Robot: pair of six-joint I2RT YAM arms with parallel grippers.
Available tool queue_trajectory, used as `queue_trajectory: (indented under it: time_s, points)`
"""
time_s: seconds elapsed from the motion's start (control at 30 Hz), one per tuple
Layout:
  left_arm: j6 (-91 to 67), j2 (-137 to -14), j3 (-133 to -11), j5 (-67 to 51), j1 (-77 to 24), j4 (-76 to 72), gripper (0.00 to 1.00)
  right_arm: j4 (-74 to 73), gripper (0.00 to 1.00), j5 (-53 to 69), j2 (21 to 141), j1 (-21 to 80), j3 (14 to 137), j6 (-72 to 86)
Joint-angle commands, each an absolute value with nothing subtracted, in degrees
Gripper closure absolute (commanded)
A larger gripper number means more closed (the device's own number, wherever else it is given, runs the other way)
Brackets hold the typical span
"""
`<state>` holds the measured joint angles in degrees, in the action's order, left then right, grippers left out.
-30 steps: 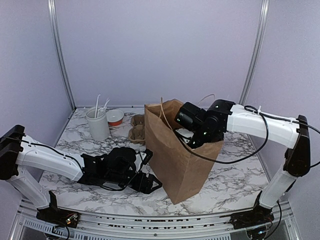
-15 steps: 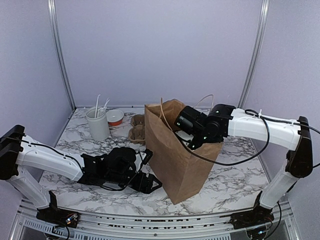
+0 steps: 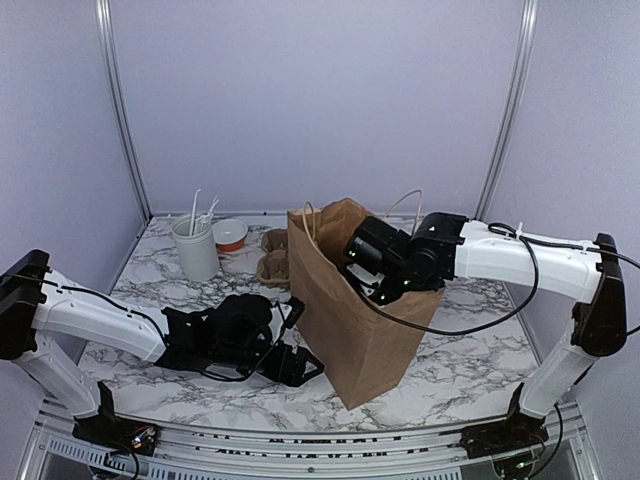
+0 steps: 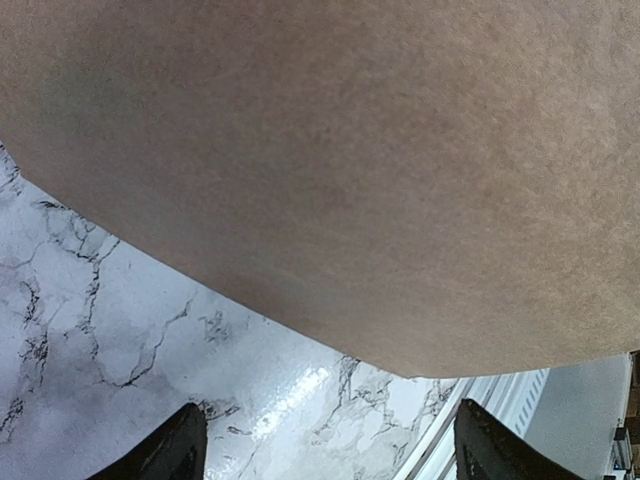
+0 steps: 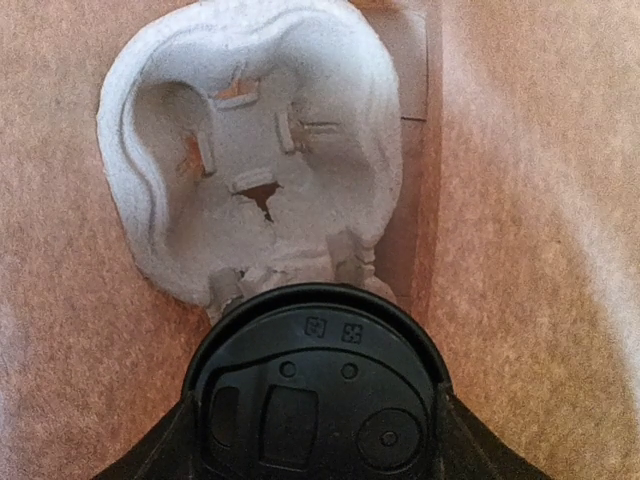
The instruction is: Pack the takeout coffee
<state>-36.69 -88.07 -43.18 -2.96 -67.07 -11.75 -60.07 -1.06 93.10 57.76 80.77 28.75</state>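
Takeout coffee (image 5: 315, 400) clamped between right gripper (image 3: 368, 262) jaws, hung inside paper bag (image 3: 345, 325) above pulp carrier (image 5: 250, 160). Left gripper (image 4: 328, 448) jaws spread wide beside bag, nothing gripped. Risk: carrier socket missed at release, coffee tipped, spilled; unheld bag nudged over.

Soft, even light overhead; the close views are murkier.
From above, diffuse light leaves only faint shadows on the marble surface (image 3: 460, 370) around the paper bag (image 3: 350, 320). The left wrist view is mostly the bag's softly blurred side, with a white glare patch on the surface below. The right wrist view, inside the bag, is tinted warm orange with out-of-focus walls; the takeout coffee (image 5: 315, 400) lid is sharp and the pulp tray (image 5: 250, 150) bright.
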Motion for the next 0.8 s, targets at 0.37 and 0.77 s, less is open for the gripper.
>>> queue_trajectory:
  time_s: [0.37, 0.77]
  points:
    - [-36.0, -87.2, -45.0, -1.8, -67.1, -10.9, 0.14, -62.5, 0.42, -2.9, 93.3, 58.5, 82.4, 29.7]
    - [-35.1, -86.7, -46.3, -0.6, -67.1, -9.4, 0.14, -64.5, 0.35, -3.1, 92.8, 58.6, 85.2, 29.8]
